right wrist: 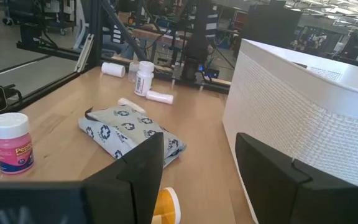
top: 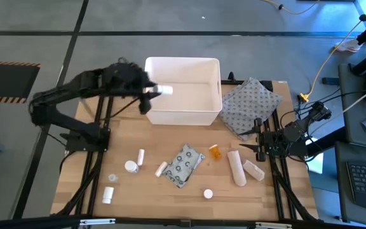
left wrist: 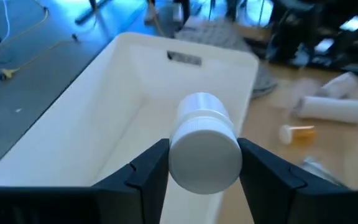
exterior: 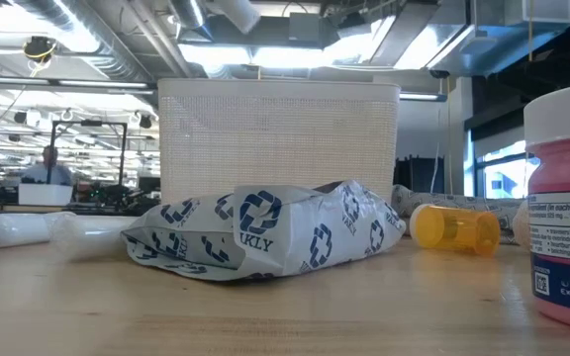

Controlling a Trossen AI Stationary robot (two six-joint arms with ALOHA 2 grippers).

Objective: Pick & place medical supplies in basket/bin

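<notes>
high: straight down on my table | low: table-level, close on packet | wrists: left faces bin, right looks across table

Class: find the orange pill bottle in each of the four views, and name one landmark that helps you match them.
High: orange pill bottle, centre table.
Low: lying at right.
Left wrist: at right.
Right wrist: bottom edge, partly hidden by finger.
Landmark: dotted packet, beside it.
</notes>
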